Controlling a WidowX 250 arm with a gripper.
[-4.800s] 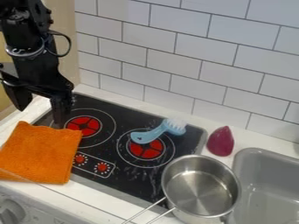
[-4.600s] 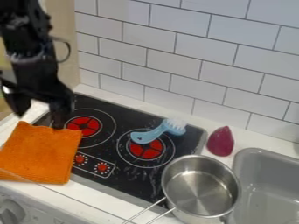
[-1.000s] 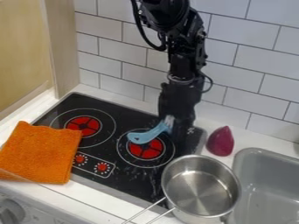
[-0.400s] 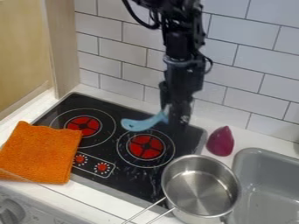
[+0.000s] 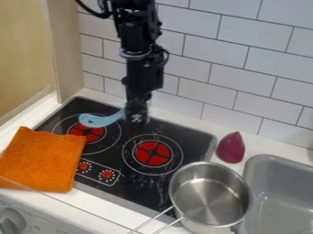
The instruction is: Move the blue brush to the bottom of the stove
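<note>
Blue brush (image 5: 101, 120), one, left of the frame's centre: handle visible, head hidden at the gripper (image 5: 137, 124), jaws closed on it. Black arm (image 5: 142, 71), cut off above. Steel pot (image 5: 209, 196), lower right; handle ends cropped.

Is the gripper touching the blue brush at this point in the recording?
Touching. The camera view shows the gripper holding the blue brush by one end, its handle sticking out over the stove.
</note>
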